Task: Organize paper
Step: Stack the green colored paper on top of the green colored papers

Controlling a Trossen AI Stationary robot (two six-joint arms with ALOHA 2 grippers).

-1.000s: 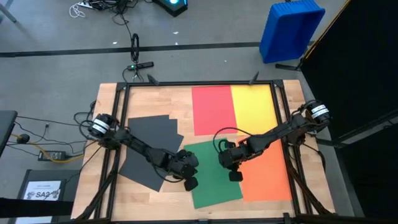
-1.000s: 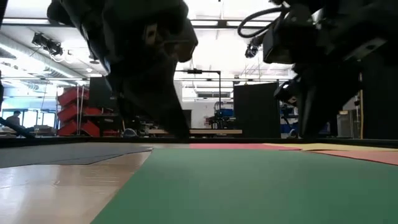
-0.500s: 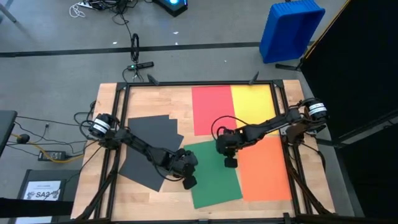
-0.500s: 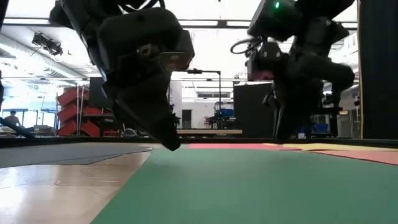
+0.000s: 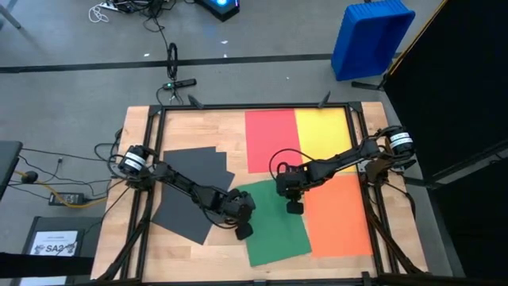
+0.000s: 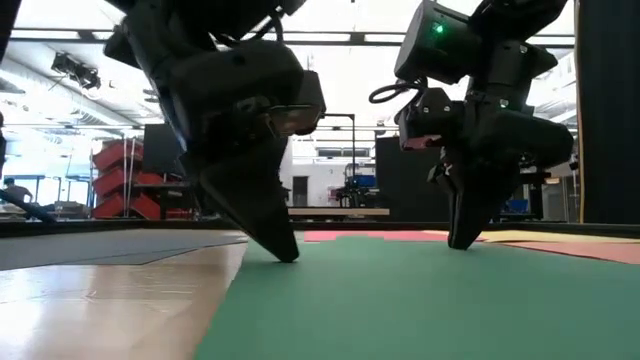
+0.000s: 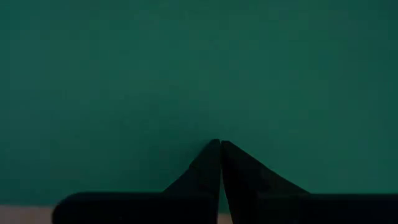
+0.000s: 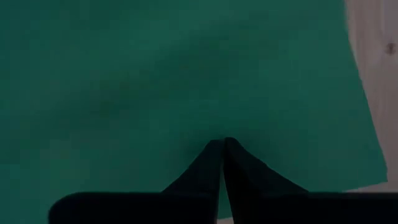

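Both claws are pinched shut with nothing between the fingers, tips pressed onto the green sheet, apparently to pin and slide it flat rather than lift it. The left gripper bears on the sheet's near-left edge; just behind it lie the dark grey sheets. The right gripper presses the far-right part, the orange sheet immediately beside it. Beyond it, the red sheet and yellow sheet lie edge to edge, limiting sliding room.

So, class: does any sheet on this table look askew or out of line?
Yes. The green sheet lies tilted against the squared red, yellow and orange sheets, and the dark sheets sit fanned crookedly.
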